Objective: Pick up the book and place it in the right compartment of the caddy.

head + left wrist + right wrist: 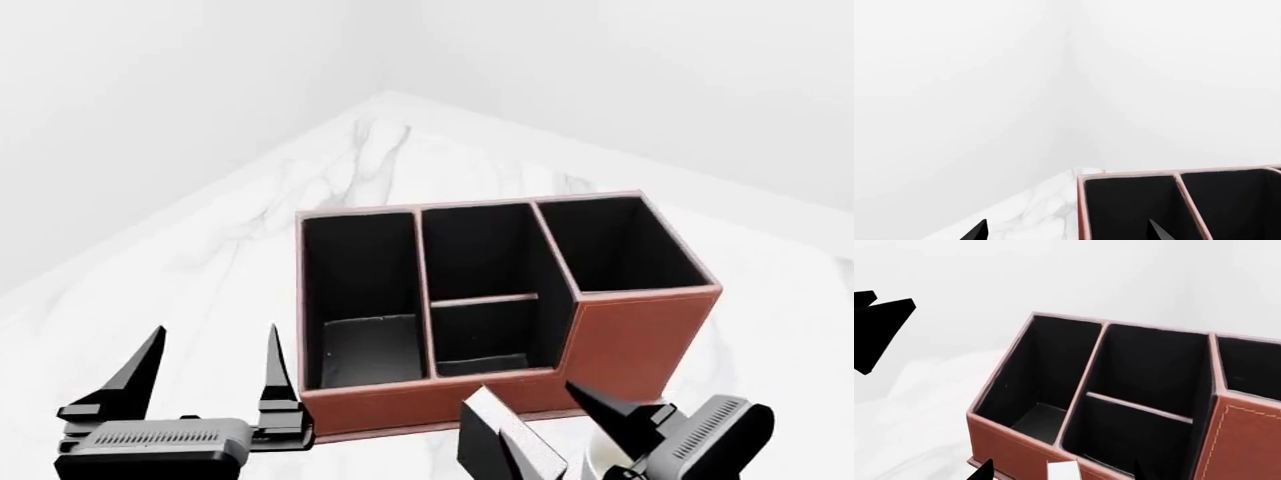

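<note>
Small black hardcover book with white page edges between open fingers of right pincer, just before reddish-brown leather-look caddy on white marble counter. Left pincer spread open, holding nothing.

White marble tabletop beneath; plain white walls meeting at corner.
</note>
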You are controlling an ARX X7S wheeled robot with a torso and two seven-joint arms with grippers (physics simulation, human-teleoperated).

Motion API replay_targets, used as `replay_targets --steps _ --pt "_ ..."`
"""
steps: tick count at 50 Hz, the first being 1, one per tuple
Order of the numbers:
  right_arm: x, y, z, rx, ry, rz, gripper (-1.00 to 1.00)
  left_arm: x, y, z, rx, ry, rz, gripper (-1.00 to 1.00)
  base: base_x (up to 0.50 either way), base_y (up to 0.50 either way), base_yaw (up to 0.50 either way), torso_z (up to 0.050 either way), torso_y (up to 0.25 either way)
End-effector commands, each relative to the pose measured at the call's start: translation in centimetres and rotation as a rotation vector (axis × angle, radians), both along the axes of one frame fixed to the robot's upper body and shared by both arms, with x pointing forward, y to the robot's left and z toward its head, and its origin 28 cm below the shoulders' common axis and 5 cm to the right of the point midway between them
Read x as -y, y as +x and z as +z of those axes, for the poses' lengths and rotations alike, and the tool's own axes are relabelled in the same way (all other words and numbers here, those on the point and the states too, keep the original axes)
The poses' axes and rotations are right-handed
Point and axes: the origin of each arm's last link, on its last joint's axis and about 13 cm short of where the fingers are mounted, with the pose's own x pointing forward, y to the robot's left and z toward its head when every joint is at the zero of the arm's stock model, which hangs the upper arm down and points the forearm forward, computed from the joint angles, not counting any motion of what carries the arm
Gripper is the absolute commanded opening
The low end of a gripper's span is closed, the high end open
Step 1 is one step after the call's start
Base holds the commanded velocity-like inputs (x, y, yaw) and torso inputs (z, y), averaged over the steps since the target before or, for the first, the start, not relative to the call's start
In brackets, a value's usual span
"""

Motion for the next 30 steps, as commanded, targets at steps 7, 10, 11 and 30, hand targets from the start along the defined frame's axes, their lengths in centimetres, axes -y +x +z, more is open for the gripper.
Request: replay_targets --steps 7,10,11,30 --pt "0.0 0.0 -1.8 -0.034 0.013 -0.019 1.0 0.0 0.0 0.0 -0.002 0.001 -0.001 1.0 0.0 0.0 0.0 0.0 0.0" --pt "0.0 0.0 -1.9 -0.036 0.013 -0.022 1.0 0.0 0.0 0.0 -0.001 0.001 -0.001 1.0 0.0 0.0 0.0 0.0 0.0" --pt "0.0 0.1 -2.1 -0.038 0.011 -0.025 1.0 0.0 0.0 0.0 -0.001 0.001 -0.001 1.0 0.0 0.0 0.0 0.0 0.0" --pt "0.0 0.0 -3.1 -0.045 0.003 -0.031 1.0 0.0 0.0 -0.1 -0.002 0.002 -0.001 1.0 0.0 0.0 0.0 0.0 0.0"
